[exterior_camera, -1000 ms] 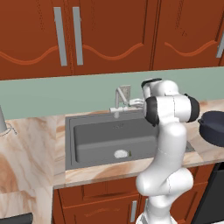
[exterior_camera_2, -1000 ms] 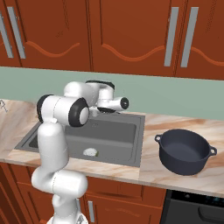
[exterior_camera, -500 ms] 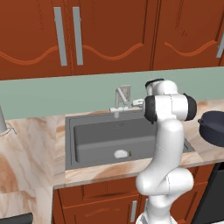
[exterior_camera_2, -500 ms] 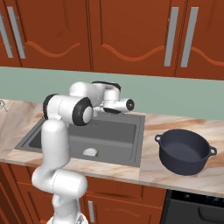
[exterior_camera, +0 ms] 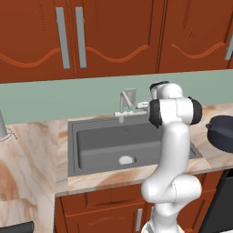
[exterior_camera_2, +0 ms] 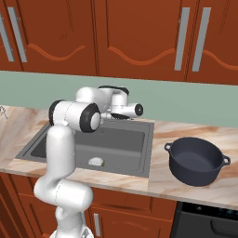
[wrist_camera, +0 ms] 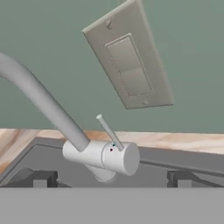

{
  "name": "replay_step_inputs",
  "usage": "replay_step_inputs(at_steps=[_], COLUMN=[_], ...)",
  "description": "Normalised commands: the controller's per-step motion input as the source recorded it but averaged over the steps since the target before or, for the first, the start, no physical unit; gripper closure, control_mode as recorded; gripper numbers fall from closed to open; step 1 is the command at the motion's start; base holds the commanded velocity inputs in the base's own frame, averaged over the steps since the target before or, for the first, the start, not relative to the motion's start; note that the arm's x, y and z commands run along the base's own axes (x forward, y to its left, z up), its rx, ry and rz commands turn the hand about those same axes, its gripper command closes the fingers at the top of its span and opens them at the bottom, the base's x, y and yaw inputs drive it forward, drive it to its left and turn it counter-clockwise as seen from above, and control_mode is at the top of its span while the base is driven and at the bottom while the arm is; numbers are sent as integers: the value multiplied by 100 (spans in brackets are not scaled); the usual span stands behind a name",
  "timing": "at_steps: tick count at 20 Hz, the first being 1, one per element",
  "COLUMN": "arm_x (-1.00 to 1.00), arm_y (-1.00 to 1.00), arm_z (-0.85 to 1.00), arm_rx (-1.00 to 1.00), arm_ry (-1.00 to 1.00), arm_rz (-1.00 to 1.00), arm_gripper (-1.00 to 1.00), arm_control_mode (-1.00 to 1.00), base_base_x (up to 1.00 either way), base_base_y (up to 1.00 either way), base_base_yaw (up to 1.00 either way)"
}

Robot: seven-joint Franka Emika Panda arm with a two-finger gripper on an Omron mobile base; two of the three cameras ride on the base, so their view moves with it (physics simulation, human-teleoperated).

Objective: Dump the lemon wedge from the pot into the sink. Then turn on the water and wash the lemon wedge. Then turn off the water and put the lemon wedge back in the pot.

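Hovering at the back of the sink (exterior_camera: 91, 150), my gripper (wrist_camera: 109, 177) is spread wide, holding nothing, fingertips (wrist_camera: 41, 178) low on either side of the faucet (wrist_camera: 103, 155) body, its thin lever just ahead between them. Wall plate (wrist_camera: 129, 61) above. Lemon wedge (exterior_camera: 135, 159) lies on the basin floor just beside the drain (exterior_camera: 125, 159), well apart from my fingers. Pot (exterior_camera_2: 196, 160) sits on the counter (exterior_camera_2: 186, 186) right of the sink.

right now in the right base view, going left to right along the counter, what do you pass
sink → drain → lemon wedge → pot
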Motion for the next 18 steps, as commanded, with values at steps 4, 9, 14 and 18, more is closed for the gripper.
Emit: replay_step_inputs(at_steps=[4, 9, 14, 18], arm_x=[16, 11, 5, 16], arm_y=[16, 30, 19, 1], arm_z=[-8, -17, -9, -1], arm_rx=[0, 0, 0, 0], arm_ry=[0, 0, 0, 0], arm_rz=[0, 0, 0, 0], arm_gripper=[-100, -100, -100, -100], arm_control_mode=[-100, -100, -100, -100], base_base_x=[0, 0, 0, 0], base_base_y=[0, 0, 0, 0], base_base_yaw=[0, 0, 0, 0])
